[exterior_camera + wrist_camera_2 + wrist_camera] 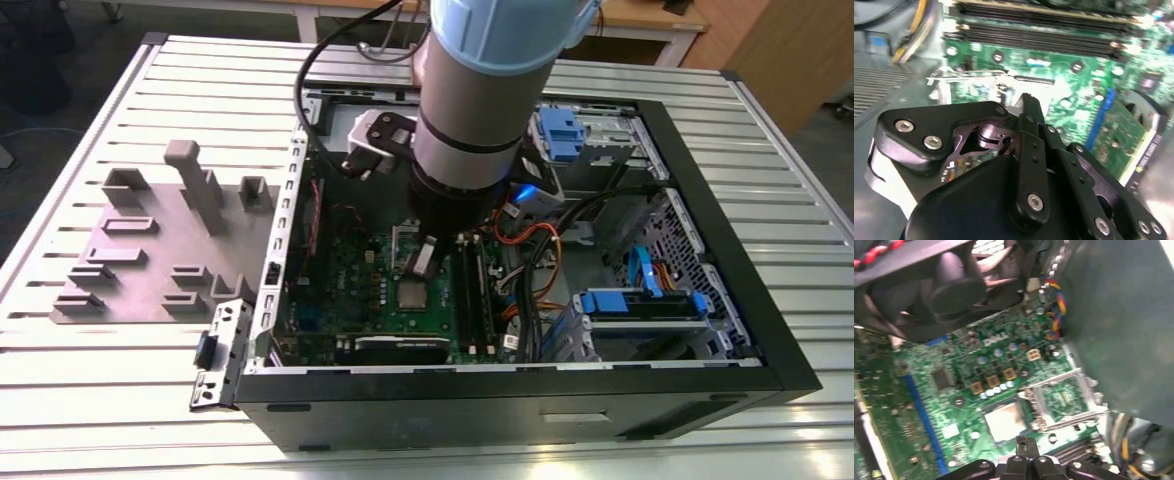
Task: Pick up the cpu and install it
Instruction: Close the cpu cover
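Note:
The cpu [1004, 421], a small silvery square with a pale rim, lies flat in its socket on the green motherboard [954, 390]; in the exterior view the cpu [412, 293] sits mid-board inside the open computer case. The silver socket frame [1066, 399] stands swung open beside it. My gripper [1024, 444] hovers just above the board beside the cpu's edge. Its fingertips are pressed together with nothing visible between them. In the exterior view the gripper [424, 256] hangs just above the cpu. In the second wrist view the gripper [1029, 106] points at the socket frame [969, 80].
The black case wall [507, 400] encloses the board. Memory slots [470, 300], orange and black cables [527, 270] and blue drive brackets [641, 303] crowd the exterior view's right. A fan [954, 285] hangs over the board. A grey holder plate with blocks [160, 250] lies outside the case.

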`<state>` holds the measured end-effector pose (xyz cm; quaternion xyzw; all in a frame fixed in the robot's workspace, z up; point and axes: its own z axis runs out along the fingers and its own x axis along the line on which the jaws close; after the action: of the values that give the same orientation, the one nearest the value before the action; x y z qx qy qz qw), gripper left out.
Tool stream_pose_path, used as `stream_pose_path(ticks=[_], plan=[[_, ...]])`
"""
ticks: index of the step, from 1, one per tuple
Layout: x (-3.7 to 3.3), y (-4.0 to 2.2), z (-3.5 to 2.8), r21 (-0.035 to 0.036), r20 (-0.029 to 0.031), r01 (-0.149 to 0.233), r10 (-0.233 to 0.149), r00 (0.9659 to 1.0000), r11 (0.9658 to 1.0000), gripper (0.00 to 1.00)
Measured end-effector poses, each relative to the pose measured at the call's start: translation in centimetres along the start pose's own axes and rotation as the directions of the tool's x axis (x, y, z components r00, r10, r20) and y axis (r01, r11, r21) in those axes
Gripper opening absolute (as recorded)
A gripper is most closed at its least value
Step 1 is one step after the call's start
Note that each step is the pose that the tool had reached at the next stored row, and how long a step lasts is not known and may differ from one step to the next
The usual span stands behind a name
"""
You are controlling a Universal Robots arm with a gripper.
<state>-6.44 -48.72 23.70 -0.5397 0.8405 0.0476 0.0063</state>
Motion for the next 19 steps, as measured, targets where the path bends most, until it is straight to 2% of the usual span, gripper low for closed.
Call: stream_pose_path(ticks=[1, 2, 3, 4, 12, 19], plan=[[-0.04, -0.09, 0.00, -0.0067, 0.0148, 0.001, -0.001, 0.9999, 1.0000, 0.11], [-0.08, -0.18, 0.01, -0.0116, 0.0254, 0.001, -0.001, 0.9997, 0.9999, 0.11], [-0.13, -0.27, 0.03, -0.0147, 0.0322, 0.002, -0.001, 0.9995, 0.9999, 0.11], [-0.18, -0.37, 0.06, -0.0168, 0.0365, 0.002, -0.001, 0.9993, 0.9999, 0.11], [-0.94, -0.90, 0.72, -0.0221, 0.0486, 0.002, -0.001, 0.9988, 0.9998, 0.11], [-2.06, -0.72, 1.14, -0.0223, 0.0494, -0.001, 0.002, 0.9988, 0.9998, 0.11]])
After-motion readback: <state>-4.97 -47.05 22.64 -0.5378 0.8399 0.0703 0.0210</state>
